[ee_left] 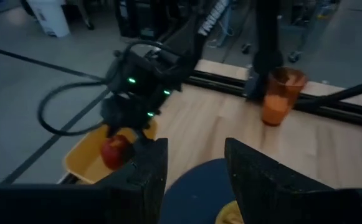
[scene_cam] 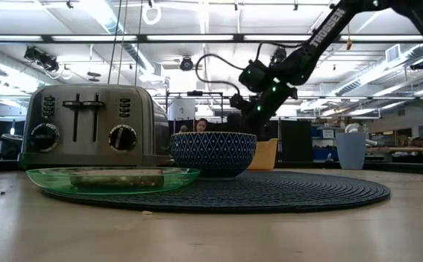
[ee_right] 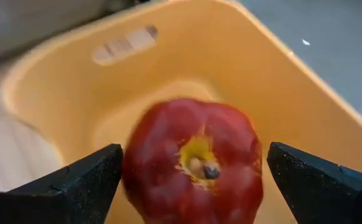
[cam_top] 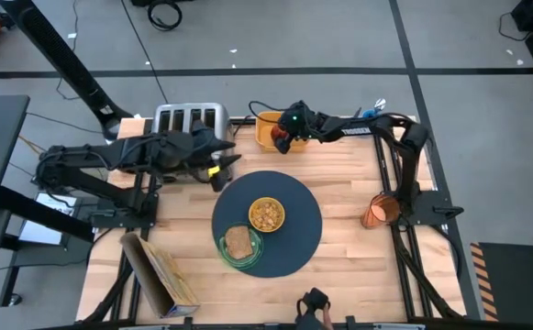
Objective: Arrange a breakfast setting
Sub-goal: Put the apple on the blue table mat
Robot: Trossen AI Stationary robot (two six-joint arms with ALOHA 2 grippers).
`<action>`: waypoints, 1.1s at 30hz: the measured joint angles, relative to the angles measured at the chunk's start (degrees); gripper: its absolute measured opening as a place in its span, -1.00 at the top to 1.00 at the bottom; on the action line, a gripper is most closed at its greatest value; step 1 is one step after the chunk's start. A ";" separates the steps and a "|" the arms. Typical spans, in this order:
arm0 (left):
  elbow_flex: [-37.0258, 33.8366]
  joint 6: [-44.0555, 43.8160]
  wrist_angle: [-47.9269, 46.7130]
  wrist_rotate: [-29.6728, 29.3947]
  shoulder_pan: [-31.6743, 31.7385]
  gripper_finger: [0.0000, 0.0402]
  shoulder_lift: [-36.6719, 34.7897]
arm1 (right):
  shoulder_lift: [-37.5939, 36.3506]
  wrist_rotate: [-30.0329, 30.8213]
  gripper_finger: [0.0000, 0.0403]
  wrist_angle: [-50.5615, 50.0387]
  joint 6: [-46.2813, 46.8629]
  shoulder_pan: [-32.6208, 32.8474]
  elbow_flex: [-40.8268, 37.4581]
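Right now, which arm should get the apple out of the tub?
Right. Its tool is open over the yellow tub, fingers either side of the red apple. The left tool, also open, waits beside the toaster, near the mat.

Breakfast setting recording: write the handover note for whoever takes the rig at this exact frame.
Right gripper: open, fingers either side of the red apple in the yellow tub.
Left gripper: open, at the mat's far edge by the toaster.
Done: bowl and green plate with toast on the mat.
Left: apple, and the orange cup off the mat to its right. No spoon visible.
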 joint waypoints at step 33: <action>-0.02 0.58 -1.14 4.99 4.88 0.17 -7.01 | -9.45 3.68 -0.64 -3.17 -0.61 2.52 2.88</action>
